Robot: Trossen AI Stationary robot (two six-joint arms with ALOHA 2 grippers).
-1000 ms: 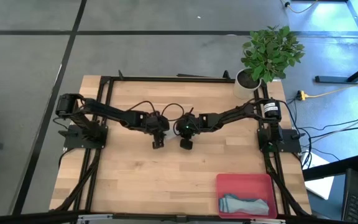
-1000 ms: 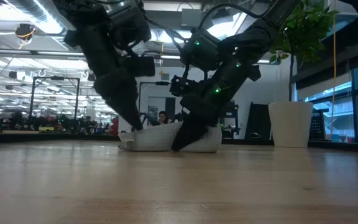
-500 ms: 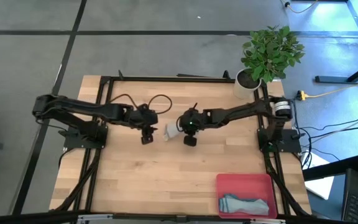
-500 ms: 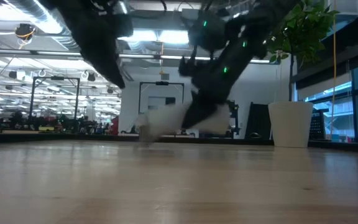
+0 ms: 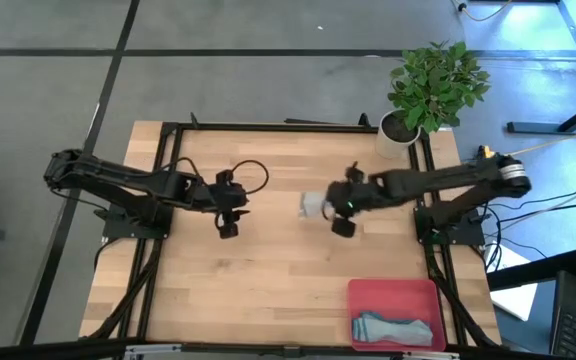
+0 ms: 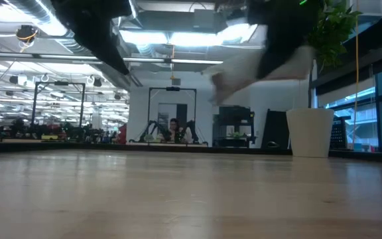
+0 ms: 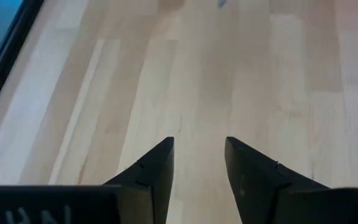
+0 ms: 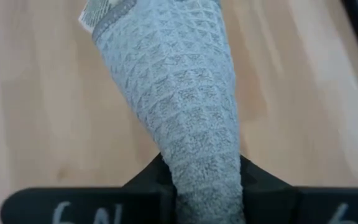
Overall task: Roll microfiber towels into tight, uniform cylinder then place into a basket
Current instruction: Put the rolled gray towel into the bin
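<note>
A pale grey microfiber towel point(image 8: 173, 81), rolled into a cylinder with a white tag point(image 8: 98, 12) at its far end, is up in the air right of the table's middle point(image 5: 313, 206). My right gripper point(image 8: 197, 180) is shut on it. A second, teal-blue rolled towel point(image 5: 395, 328) lies in the pink basket point(image 5: 368, 295) at the near right corner. My left gripper point(image 7: 197, 162) hangs open over bare wood left of centre point(image 5: 227, 226), with nothing between its fingers. My right gripper pinches the middle of the rolled towel point(image 8: 201, 165) between its two fingers point(image 8: 151, 180). The fingers slant down from the table's right side and cross the roll. The roll sticks out past the fingertips toward the table's left, lifted clear of the table point(image 6: 257, 66).
A potted plant in a white pot point(image 5: 408, 125) stands at the far right corner. Black frame rails point(image 5: 163, 200) run along both sides of the wooden table top. Bare wood lies between the two grippers and in front of them.
My right gripper has risen and gone toward the table's right edge, carrying the rolled towel from the table's middle up clear of the wood. My left gripper has come away from the roll, going up and toward the table's left edge.
</note>
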